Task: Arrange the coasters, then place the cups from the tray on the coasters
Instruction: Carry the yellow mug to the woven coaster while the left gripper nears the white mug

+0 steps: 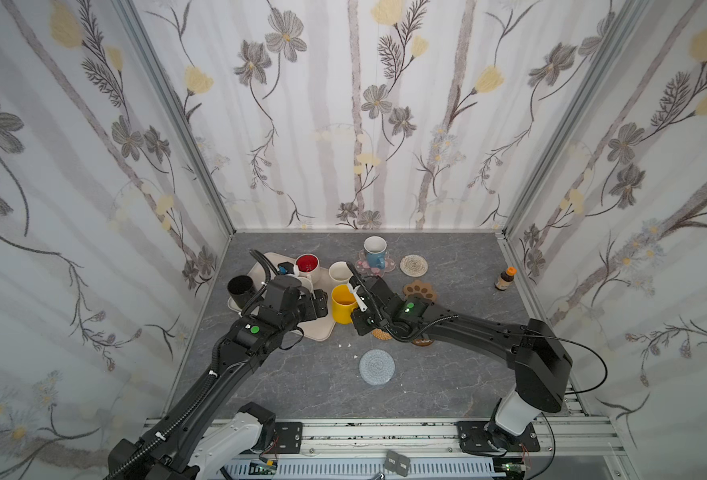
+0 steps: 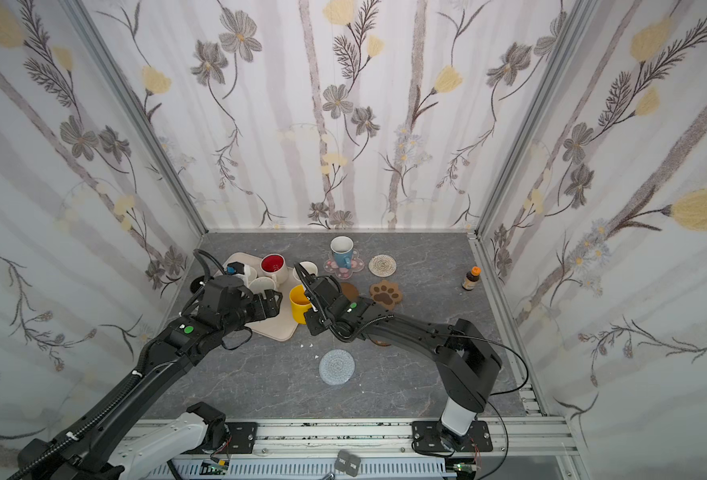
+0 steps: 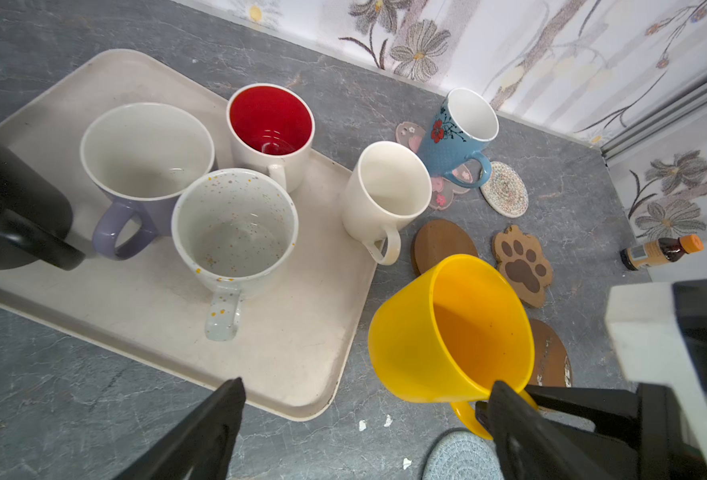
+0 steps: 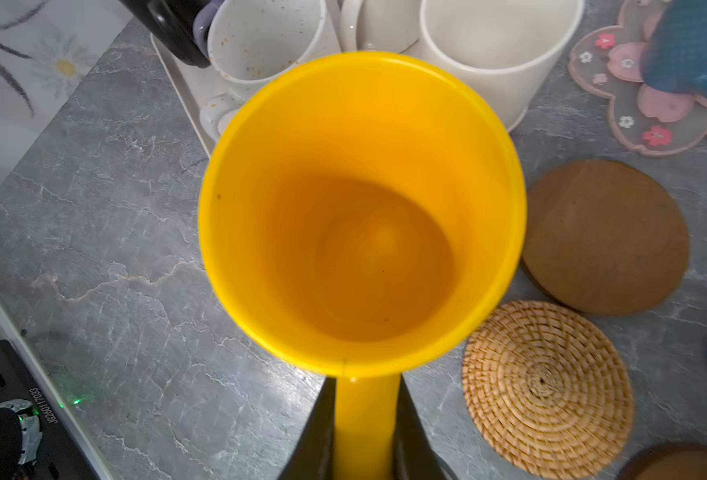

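My right gripper (image 4: 366, 399) is shut on the handle of the yellow cup (image 1: 343, 302), which hangs tilted beside the tray (image 1: 320, 330), next to the tan rattan coaster (image 4: 547, 386) and a wooden disc coaster (image 4: 605, 237). My left gripper (image 3: 366, 384) stands open over the tray's near corner, holding nothing. On the tray are the black (image 3: 11, 208), lavender (image 3: 144, 158), speckled white (image 3: 235, 232) and red-inside (image 3: 271, 124) cups. A plain white cup (image 3: 385, 187) stands at its edge. The light blue cup (image 1: 374, 251) sits on the pink blossom coaster (image 1: 387, 266).
On the table lie the white woven coaster (image 1: 413, 264), the paw coaster (image 1: 420, 291), the grey woven coaster (image 1: 376, 367) and a second wooden disc (image 3: 551, 353). A small brown bottle (image 1: 504, 278) stands by the right wall. White crumbs (image 3: 374, 423) lie near the tray corner.
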`<action>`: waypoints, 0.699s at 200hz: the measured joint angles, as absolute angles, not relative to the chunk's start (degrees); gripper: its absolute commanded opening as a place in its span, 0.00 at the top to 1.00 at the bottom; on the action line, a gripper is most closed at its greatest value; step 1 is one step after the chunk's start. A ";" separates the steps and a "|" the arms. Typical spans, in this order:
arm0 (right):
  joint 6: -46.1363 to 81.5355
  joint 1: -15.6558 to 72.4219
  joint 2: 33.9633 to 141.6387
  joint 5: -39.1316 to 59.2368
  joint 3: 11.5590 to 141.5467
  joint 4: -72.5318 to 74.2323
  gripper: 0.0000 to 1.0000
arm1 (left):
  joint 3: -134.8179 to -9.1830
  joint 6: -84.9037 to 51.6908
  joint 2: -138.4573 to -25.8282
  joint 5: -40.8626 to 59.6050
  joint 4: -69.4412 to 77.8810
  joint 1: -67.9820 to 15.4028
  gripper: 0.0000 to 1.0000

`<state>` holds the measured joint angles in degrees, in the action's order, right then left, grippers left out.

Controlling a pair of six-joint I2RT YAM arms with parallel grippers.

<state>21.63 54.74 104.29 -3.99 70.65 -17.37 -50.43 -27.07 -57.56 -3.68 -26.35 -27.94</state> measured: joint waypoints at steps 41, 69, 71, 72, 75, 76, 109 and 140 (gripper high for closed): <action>22.04 49.60 97.65 -4.89 62.72 -17.39 1.00 | -52.14 -28.01 -62.63 -6.35 -25.82 -31.75 0.05; 22.04 43.62 94.15 -4.75 58.74 -17.23 1.00 | -53.12 -28.51 -65.78 -6.42 -24.14 -32.60 0.04; 22.04 43.31 94.06 -4.80 58.59 -17.21 1.00 | -53.17 -28.53 -66.00 -6.39 -23.97 -32.60 0.04; 22.04 42.98 93.97 -4.86 58.46 -17.19 1.00 | -53.21 -28.56 -66.15 -6.39 -23.86 -32.60 0.04; 22.04 42.37 93.82 -4.91 58.22 -17.17 1.00 | -53.23 -28.58 -66.41 -6.39 -23.75 -32.62 0.04; 22.04 42.09 93.80 -4.91 58.13 -17.19 1.00 | -53.25 -28.58 -66.50 -6.39 -23.70 -32.64 0.04; 21.69 37.08 94.17 -5.93 57.89 -17.06 1.00 | -53.43 -28.75 -70.26 -6.31 -21.47 -32.80 0.04; 20.91 32.16 97.45 -6.13 60.23 -16.97 1.00 | -55.31 -28.67 -75.13 -6.13 -19.57 -32.77 0.03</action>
<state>20.91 32.16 97.45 -6.13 60.23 -16.97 -55.31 -28.67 -75.13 -6.13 -19.57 -32.77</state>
